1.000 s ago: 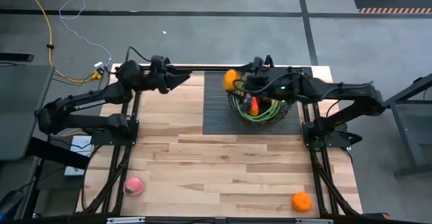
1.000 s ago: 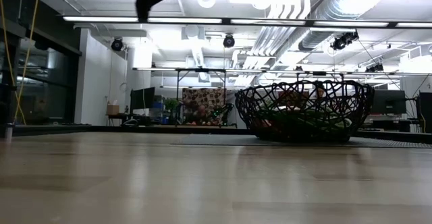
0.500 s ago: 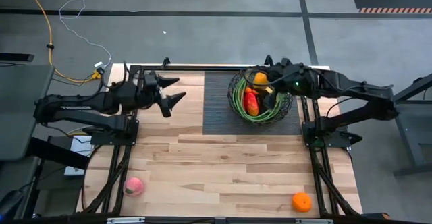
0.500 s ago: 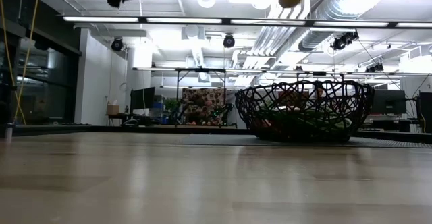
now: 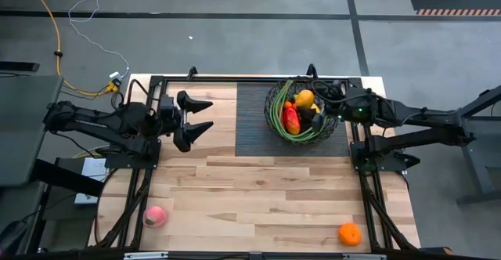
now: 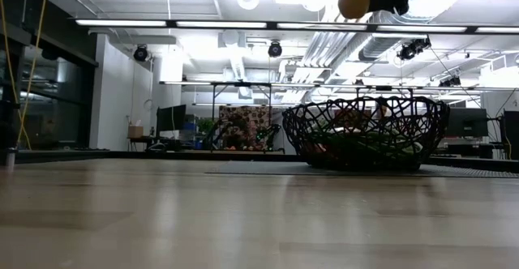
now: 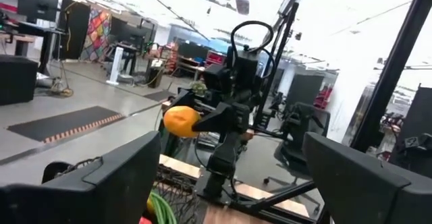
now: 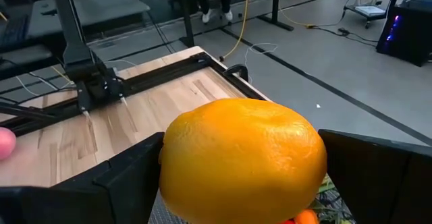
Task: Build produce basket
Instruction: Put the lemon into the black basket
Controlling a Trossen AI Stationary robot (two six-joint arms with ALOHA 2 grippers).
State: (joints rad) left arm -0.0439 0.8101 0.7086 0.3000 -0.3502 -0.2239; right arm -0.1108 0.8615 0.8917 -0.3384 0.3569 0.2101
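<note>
Basket (image 5: 301, 119): black wire bowl, on the dark ribbed mat (image 5: 254, 127) at the far right of the bench (image 5: 274, 189); contents: red-green mango (image 5: 291, 119), green stalks (image 5: 275, 119); right gripper (image 5: 311, 105): raised over the basket, fingers clamped on an oblong yellow-orange (image 5: 304, 98) fruit; left gripper (image 5: 202, 116): above the bench left of the mat, fingers apart, nothing between them; loose produce: pink peach (image 5: 156, 215) at the near left, orange (image 5: 350, 233) at the near right, well apart.

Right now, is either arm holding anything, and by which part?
The right gripper holds an oblong yellow-orange fruit by its sides, above the basket. The left gripper holds nothing.
</note>
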